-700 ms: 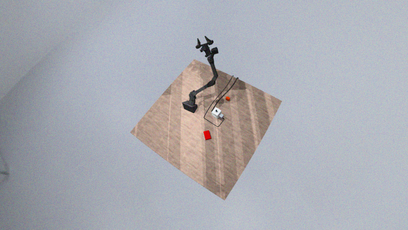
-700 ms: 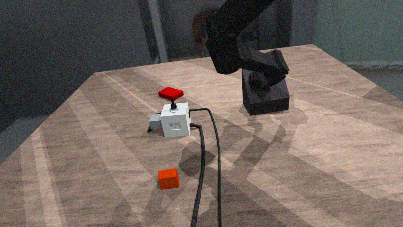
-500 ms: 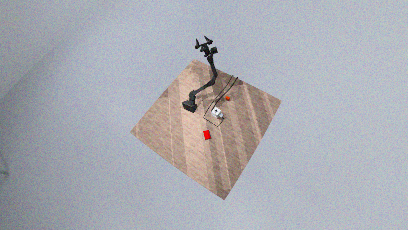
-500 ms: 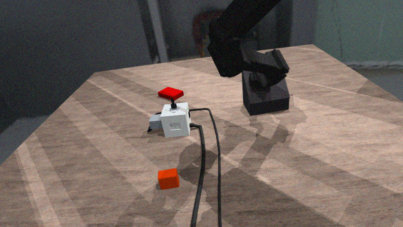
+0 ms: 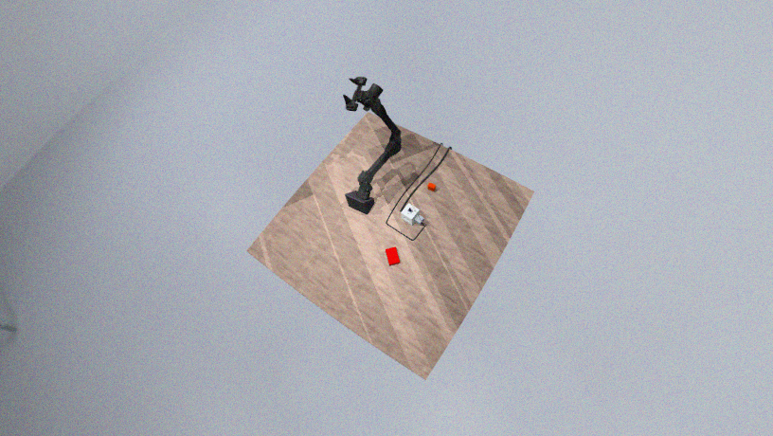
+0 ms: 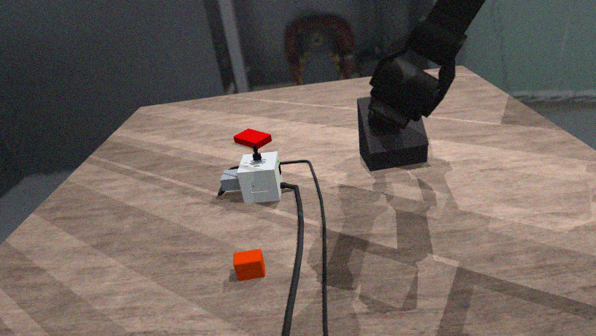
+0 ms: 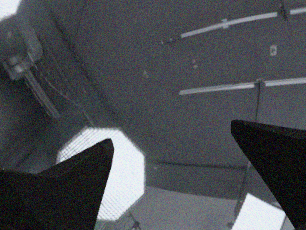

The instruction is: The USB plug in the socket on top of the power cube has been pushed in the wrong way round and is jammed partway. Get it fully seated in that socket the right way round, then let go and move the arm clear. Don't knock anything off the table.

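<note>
The white power cube (image 5: pixel 412 218) (image 6: pixel 261 185) stands upright on the table. The small black USB plug (image 5: pixel 410 209) (image 6: pixel 256 155) stands upright in the socket on its top. How deep the plug sits and which way round it is are too small to tell. My gripper (image 5: pixel 347 88) (image 7: pixel 172 135) is wide open and empty. It is raised far from the cube, beyond the table's upper corner in the top view, and is out of frame in the exterior view. The wrist view shows only both fingers against the room, with no cube or plug.
A grey adapter (image 5: pixel 421 220) (image 6: pixel 228 181) sits at the cube's side. A thick black cable (image 6: pixel 299 234) and a thin one (image 6: pixel 321 208) run beside the cube. An orange block (image 5: pixel 431 187) (image 6: pixel 249 264) and a flat red block (image 5: pixel 392 256) (image 6: pixel 252 137) lie on the table (image 5: pixel 346 303).
</note>
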Controlling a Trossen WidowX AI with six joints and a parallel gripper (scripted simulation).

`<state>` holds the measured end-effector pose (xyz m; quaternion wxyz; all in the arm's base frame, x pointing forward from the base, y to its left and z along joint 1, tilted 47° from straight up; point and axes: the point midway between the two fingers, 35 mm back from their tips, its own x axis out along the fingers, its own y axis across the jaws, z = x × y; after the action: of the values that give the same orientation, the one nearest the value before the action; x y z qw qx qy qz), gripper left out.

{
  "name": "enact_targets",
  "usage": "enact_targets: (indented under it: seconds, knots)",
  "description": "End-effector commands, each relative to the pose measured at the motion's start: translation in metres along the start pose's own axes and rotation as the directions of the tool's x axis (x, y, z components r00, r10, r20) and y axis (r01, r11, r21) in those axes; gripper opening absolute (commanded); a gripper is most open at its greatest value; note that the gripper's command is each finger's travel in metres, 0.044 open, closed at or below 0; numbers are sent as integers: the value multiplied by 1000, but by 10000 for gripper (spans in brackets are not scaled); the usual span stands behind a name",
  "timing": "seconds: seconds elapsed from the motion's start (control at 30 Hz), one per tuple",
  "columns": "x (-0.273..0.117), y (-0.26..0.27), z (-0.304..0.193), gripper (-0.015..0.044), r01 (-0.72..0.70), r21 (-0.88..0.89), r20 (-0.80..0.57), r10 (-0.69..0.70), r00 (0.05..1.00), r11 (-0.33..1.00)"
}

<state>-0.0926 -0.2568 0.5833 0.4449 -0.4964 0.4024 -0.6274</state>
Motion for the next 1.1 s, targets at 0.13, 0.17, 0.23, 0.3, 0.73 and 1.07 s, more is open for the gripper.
enact_targets:
  seconds: [0.13, 0.17, 0.23, 0.3, 0.73, 1.07]
  knots:
    - [42, 110, 53, 440, -384, 426, 235, 310, 921, 819]
    - [42, 113, 54, 440, -391, 428, 238, 315, 919, 815]
    - [45, 147, 75, 440, -500, 490, 301, 400, 866, 714]
    - [46, 178, 98, 440, -602, 547, 370, 478, 797, 581]
    - [-50, 334, 248, 440, -750, 588, 608, 776, 164, -302]
    - [-203, 416, 310, 440, -354, 713, 449, 782, -433, -606]
